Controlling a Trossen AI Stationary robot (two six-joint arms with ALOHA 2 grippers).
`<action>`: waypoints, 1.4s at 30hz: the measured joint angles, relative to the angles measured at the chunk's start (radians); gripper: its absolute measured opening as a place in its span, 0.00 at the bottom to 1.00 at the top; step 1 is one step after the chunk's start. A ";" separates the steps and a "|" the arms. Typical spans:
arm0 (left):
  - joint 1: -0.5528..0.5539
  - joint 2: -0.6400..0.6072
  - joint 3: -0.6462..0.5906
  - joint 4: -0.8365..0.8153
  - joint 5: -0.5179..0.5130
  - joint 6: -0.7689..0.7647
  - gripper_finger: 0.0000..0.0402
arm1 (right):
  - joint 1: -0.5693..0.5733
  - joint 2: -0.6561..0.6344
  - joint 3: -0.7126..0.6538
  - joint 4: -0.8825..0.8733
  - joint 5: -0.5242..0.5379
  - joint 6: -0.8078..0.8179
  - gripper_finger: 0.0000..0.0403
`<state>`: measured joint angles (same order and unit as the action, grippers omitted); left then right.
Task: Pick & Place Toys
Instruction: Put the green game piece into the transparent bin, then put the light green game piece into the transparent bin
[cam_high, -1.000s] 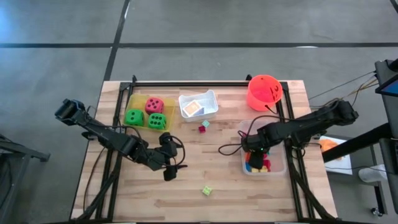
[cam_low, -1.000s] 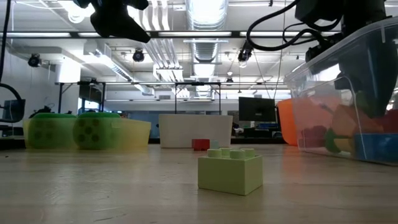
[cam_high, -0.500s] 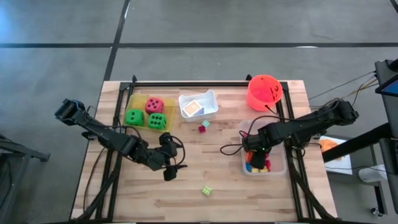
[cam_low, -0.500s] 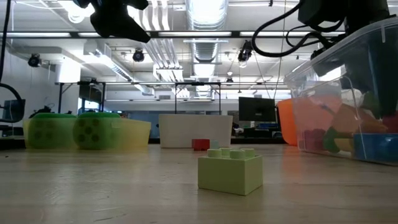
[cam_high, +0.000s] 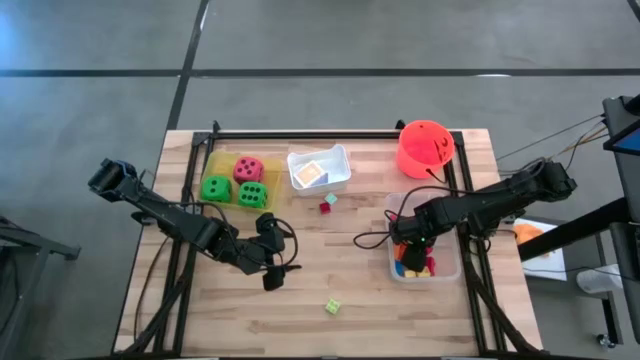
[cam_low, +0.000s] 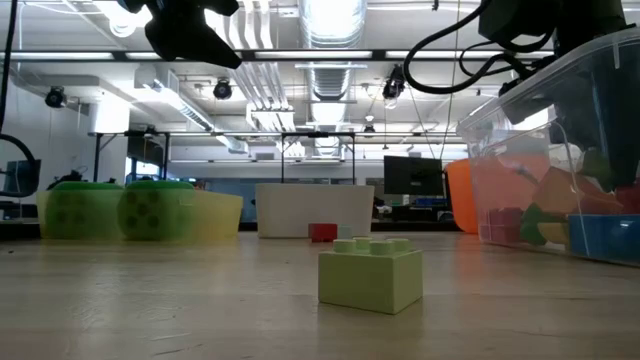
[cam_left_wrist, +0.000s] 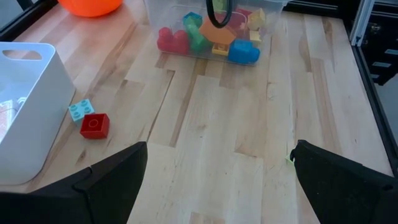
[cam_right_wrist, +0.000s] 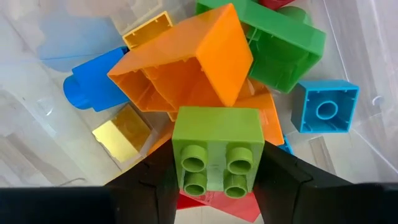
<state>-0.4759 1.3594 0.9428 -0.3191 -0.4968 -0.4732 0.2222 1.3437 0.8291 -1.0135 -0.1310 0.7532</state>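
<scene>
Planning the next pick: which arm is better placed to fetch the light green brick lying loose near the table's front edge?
Left. The left hand hangs open and empty close to the light green brick, while the right hand is inside the clear tray, shut on a green brick.

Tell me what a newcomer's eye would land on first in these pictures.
Most striking is the light green brick clamped in the right pincer, just above the jumble of coloured bricks in the clear tray on the table's right side. Next come the round orange-red bucket at the far right edge and the dotted dice in the yellow tray. The left pincer hangs open over mid-table.
</scene>
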 joint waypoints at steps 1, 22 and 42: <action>0.000 0.000 0.000 0.000 0.000 -0.001 0.98 | 0.000 0.000 0.000 0.000 0.000 -0.001 0.41; 0.000 0.000 0.000 0.000 0.000 -0.010 0.98 | 0.000 0.000 0.006 -0.001 -0.132 0.038 0.43; 0.001 0.000 0.000 -0.008 0.001 -0.056 0.98 | 0.023 -0.002 0.188 -0.163 -0.007 0.055 0.43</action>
<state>-0.4749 1.3594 0.9428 -0.3275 -0.4960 -0.5294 0.2454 1.3422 1.0175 -1.1763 -0.1376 0.8080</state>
